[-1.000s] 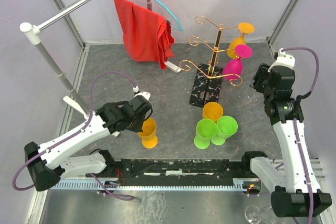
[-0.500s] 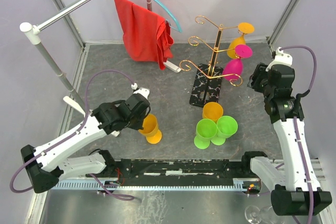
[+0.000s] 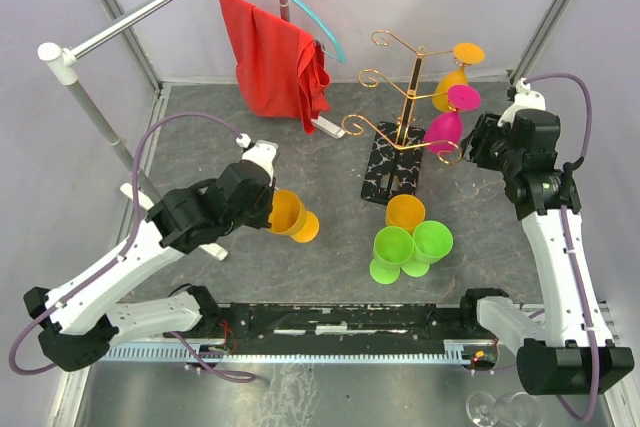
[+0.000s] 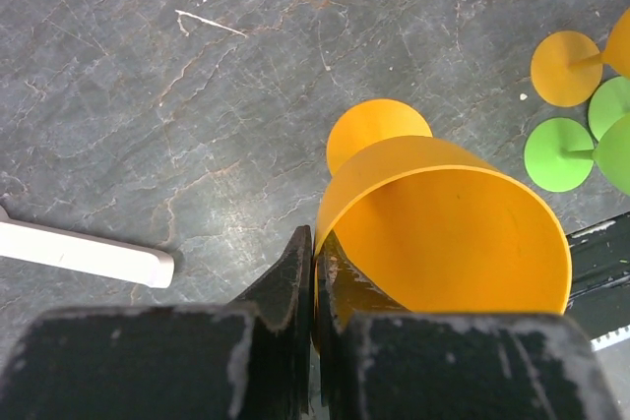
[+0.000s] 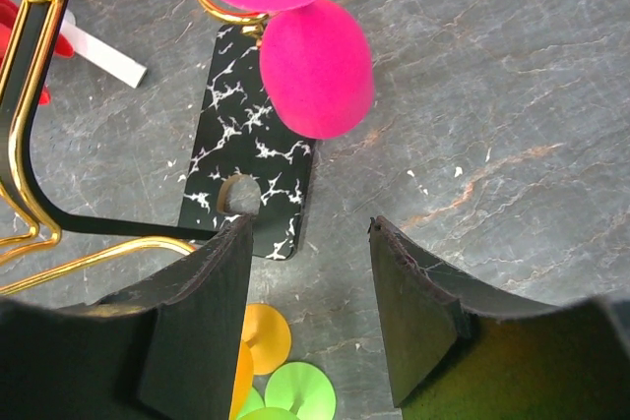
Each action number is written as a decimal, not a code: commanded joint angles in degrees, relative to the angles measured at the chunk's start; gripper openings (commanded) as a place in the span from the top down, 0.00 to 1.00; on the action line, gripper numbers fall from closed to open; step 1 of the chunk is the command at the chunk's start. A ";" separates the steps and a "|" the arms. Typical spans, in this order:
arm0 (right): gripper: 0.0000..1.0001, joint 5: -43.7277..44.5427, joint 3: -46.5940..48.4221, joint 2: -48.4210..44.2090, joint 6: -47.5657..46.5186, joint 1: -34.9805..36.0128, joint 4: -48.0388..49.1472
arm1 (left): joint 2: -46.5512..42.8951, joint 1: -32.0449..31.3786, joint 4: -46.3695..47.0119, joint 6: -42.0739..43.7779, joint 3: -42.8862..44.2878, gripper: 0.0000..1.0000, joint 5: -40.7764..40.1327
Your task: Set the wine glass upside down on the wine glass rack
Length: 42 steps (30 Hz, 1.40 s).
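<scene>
An orange wine glass [image 3: 290, 217] leans over left of centre, its foot pointing right. My left gripper [image 3: 268, 209] is shut on it. In the left wrist view the two fingers pinch the rim of the glass [image 4: 443, 233], one inside the bowl and one outside, at the gripper [image 4: 317, 243]. The gold wine glass rack [image 3: 405, 97] stands on its black marbled base [image 3: 392, 175]. A pink glass [image 3: 445, 130] and an orange glass [image 3: 455, 77] hang upside down on it. My right gripper [image 3: 478, 152] is open and empty, just right of the pink glass [image 5: 315, 66] and above the base [image 5: 251, 174].
Three glasses stand together in front of the rack: one orange [image 3: 405, 212] and two green [image 3: 393, 247] [image 3: 432, 240]. A red cloth [image 3: 270, 52] hangs from a blue hanger on the metal rail at the back left. A white stick [image 4: 79, 255] lies on the floor.
My left gripper closed on the orange glass's rim, then carried it up and away from the near edge, tipping it over. My right arm shifted slightly towards the rack.
</scene>
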 commanded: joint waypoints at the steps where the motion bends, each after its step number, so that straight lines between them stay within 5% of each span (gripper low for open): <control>1: 0.41 -5.56 2.74 0.54 1.81 -0.09 -0.11 | -3.14 0.16 3.29 3.41 4.05 0.97 -1.96; 9: 0.42 -19.18 5.98 -1.18 10.08 -0.11 1.75 | -5.02 0.15 6.30 9.55 14.64 0.97 1.62; 18: 0.41 -26.71 11.27 -1.45 15.21 -0.08 3.06 | -4.06 0.15 19.74 18.84 19.66 0.97 9.54; 24: 0.43 -35.10 7.36 -1.59 29.37 -0.06 17.95 | -3.15 0.17 38.81 27.85 12.16 0.97 9.35; 32: 0.43 -39.82 9.22 4.32 43.48 0.84 33.93 | 0.94 0.20 75.38 37.96 -3.02 0.97 7.87; 42: 0.42 -39.13 11.25 9.30 46.56 5.50 37.02 | 5.60 0.16 106.47 41.89 -14.60 0.97 7.27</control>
